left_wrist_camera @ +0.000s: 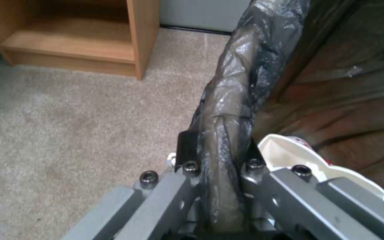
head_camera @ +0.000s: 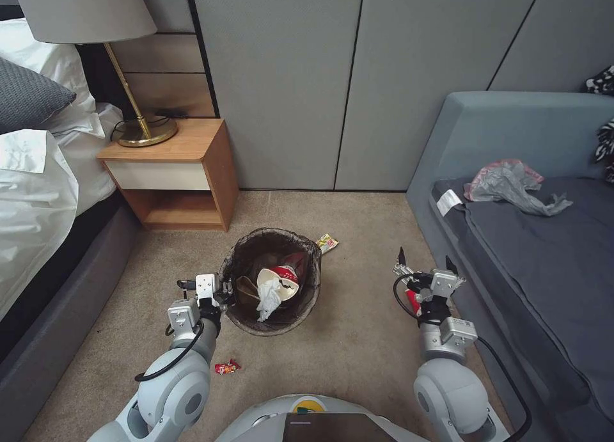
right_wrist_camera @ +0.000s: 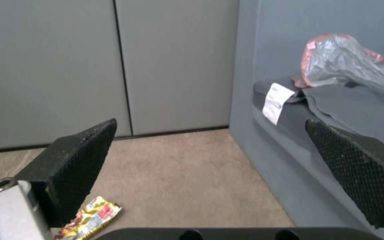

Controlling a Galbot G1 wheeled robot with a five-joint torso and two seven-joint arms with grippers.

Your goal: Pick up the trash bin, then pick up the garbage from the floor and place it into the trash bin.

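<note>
One gripper [left_wrist_camera: 218, 160] pinches bin rim [left_wrist_camera: 227, 110].

1. The trash bin [head_camera: 272, 282] sits on the carpet at center, with a cup [head_camera: 281, 281] and tissue [head_camera: 268, 299] inside.
2. A nightstand [head_camera: 176, 173] stands at 11 o'clock from the bin.
3. One wrapper [head_camera: 327, 242] lies at 1 o'clock, just behind it.
4. Another wrapper [head_camera: 226, 366] lies at 7 o'clock.
5. The sofa [head_camera: 531, 237] is at 3 o'clock.

Left end effector [head_camera: 225, 293] is clamping the trash bin [head_camera: 272, 282] rim; right end effector [head_camera: 425, 266] is hovering open beside the sofa [head_camera: 543, 237].
</note>
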